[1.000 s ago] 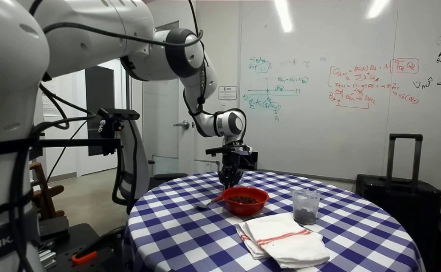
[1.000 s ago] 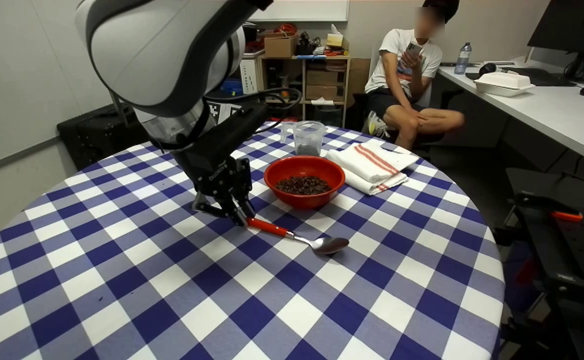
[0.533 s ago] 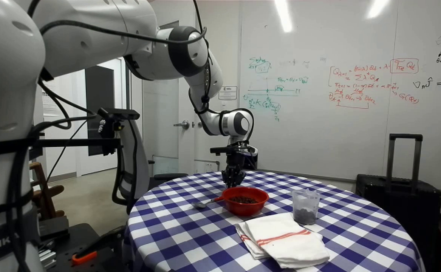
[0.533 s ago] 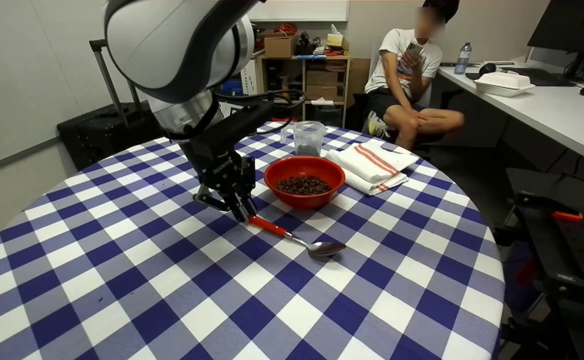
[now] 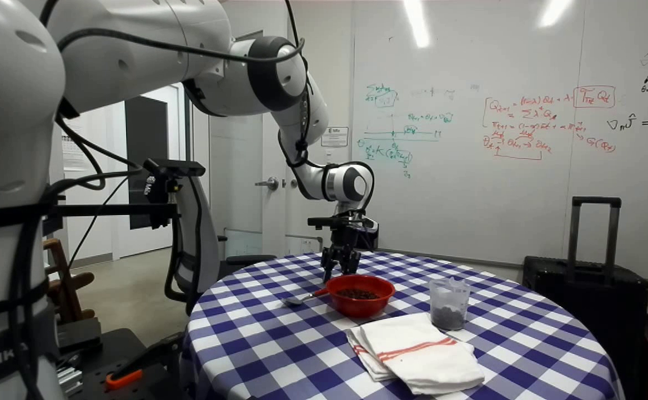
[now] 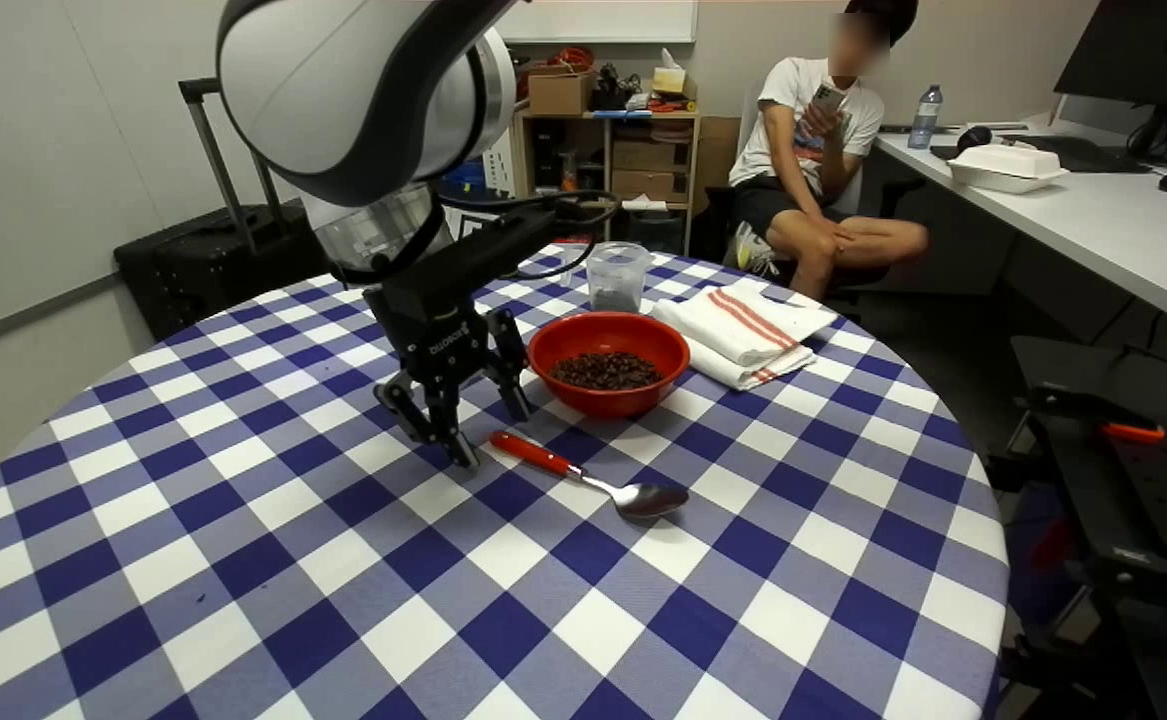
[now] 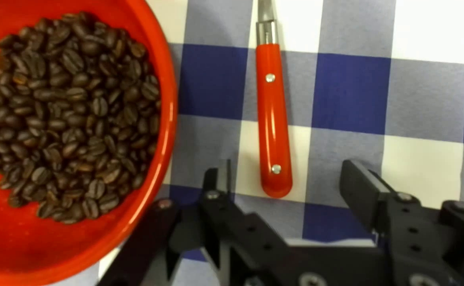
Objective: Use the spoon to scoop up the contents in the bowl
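The spoon lies on the checked cloth, its red handle toward my gripper and its metal end pointing away. In the wrist view the handle runs down between the fingers, with cloth showing on both sides of it, touched by neither. My gripper stands open over the handle's end. Beside the spoon is the red bowl, upright, with dark coffee beans in it. The left finger in the wrist view is close to the bowl's rim. An exterior view has the bowl partly covering the spoon's handle.
A clear measuring cup with dark contents stands near the bowl. A folded white towel with red stripes lies close by. The round table's edge curves past the spoon. A person sits beyond the table.
The jaws were together at the end of the spoon's handle and have now spread apart, letting it go. Before that, the arm shifted a little and the spoon turned slightly.
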Motion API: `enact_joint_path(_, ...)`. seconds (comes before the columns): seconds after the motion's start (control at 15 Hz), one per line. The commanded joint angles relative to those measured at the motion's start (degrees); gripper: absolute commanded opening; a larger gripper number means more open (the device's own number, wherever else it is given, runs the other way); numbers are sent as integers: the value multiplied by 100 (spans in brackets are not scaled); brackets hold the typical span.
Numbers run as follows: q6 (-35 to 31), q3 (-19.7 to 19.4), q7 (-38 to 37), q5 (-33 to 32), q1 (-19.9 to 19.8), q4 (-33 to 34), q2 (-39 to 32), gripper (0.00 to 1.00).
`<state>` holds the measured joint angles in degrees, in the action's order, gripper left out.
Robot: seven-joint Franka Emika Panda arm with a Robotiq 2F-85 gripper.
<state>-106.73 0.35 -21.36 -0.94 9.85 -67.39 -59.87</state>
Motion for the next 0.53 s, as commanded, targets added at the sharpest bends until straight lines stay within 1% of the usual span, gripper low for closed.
enact_joint_path(0.0, -242, 38, 76, 264, -129, -541, 320, 58)
enact_joint_path(0.13, -322, 31, 87, 326, -170, -681, 384, 54)
enact_joint_path(0.2, -343, 32, 95, 356, -185, -748, 436, 45)
enact_joint_path(0.47, -447, 38, 109, 406, -204, -915, 554, 16)
